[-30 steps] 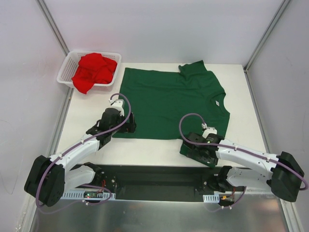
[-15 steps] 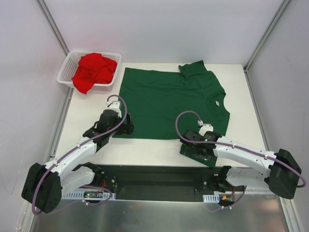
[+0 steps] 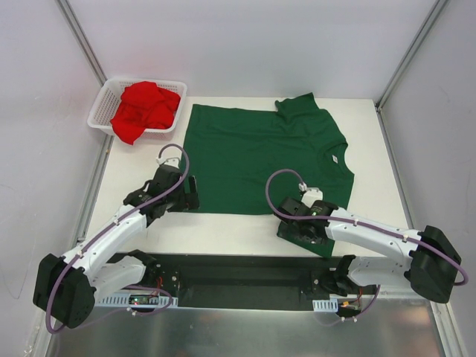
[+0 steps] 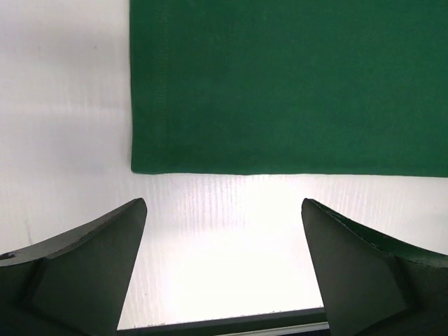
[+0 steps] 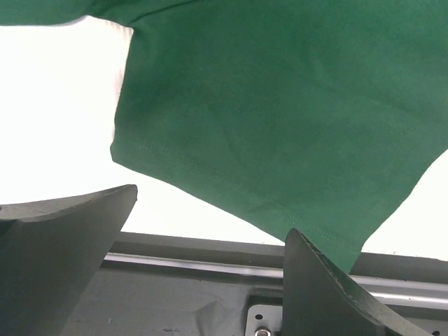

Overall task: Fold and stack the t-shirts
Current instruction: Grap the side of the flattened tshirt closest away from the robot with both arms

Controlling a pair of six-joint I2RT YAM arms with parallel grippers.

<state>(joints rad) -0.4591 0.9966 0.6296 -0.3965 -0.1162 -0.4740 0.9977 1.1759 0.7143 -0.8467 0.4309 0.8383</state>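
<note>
White table [image 3: 230,227]: left gripper [image 4: 224,210] and right gripper [image 5: 210,210], both open, have edged left along the green shirt's [image 3: 260,156] near edge; folding not begun.

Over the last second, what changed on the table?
Both arms shifted slightly left: the left end effector by the near-left corner of the green t-shirt, the right end effector over its near sleeve. Both are open, gripping nothing. That shirt and the red t-shirt in the basket stayed put.

Open table strip [image 3: 223,227] before the green t-shirt [image 3: 253,149]; white basket [image 3: 102,104] in far-left corner.
</note>
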